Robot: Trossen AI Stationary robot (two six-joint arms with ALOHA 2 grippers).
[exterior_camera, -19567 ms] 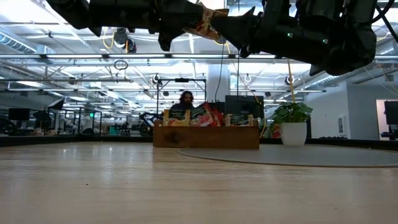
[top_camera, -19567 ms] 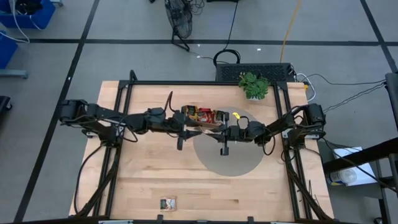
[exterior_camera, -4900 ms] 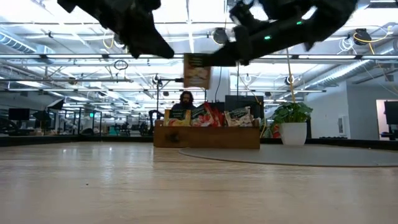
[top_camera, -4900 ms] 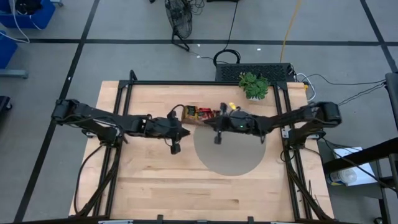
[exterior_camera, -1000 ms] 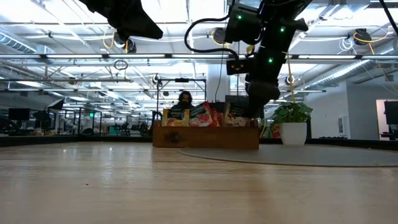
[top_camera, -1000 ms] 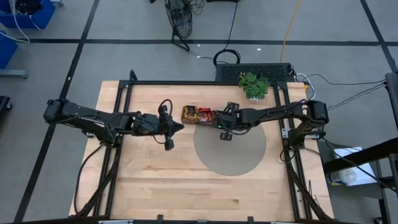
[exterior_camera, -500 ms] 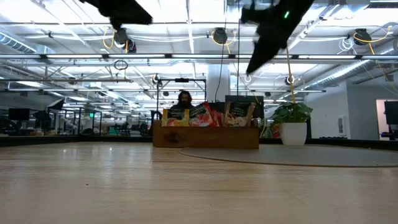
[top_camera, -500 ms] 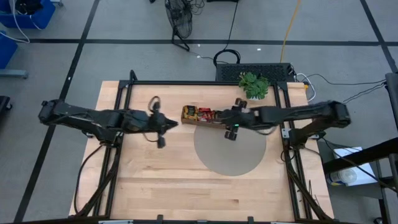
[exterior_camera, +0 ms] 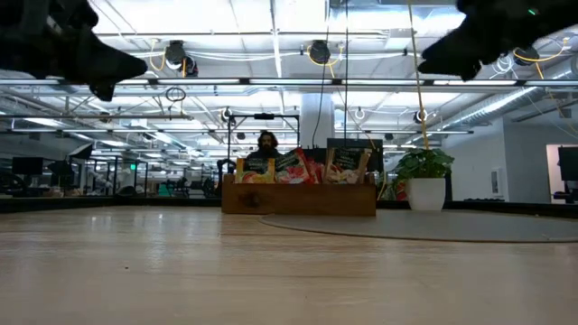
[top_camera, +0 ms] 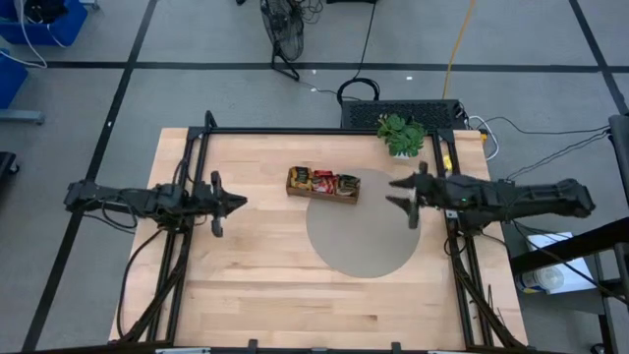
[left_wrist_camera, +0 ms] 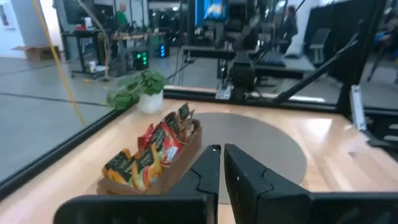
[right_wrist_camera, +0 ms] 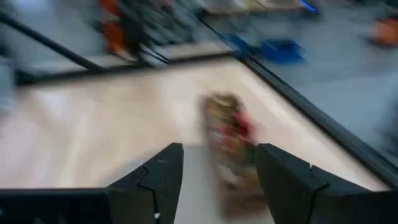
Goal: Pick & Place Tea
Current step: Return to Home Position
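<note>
The tea sachets [top_camera: 323,181], red, yellow and green, stand on edge in the long brown wooden tray [top_camera: 295,190] at the table's far middle. The low view shows them [exterior_camera: 298,166] poking above the tray's wall [exterior_camera: 300,199]; the left wrist view shows the same row [left_wrist_camera: 151,154]. My left gripper [top_camera: 242,202] hangs shut over the table's left part, well left of the tray, its shut fingers [left_wrist_camera: 219,163] pointing at it. My right gripper [top_camera: 391,192] hangs open to the right of the tray, nothing between its fingers [right_wrist_camera: 163,172]. Both show dark at the low view's top corners.
A grey round mat [top_camera: 364,236] lies on the wooden table under the tray's right end. A small green potted plant [top_camera: 401,135] stands at the far right edge. Black frame rails [top_camera: 187,246] run along both sides of the table.
My right gripper has drawn up and away from the tray toward the table's right edge, tipped from pointing down to almost level, and opened. My left gripper has pulled back toward the left edge and sunk a little, and closed. The sachets stay in the tray.
</note>
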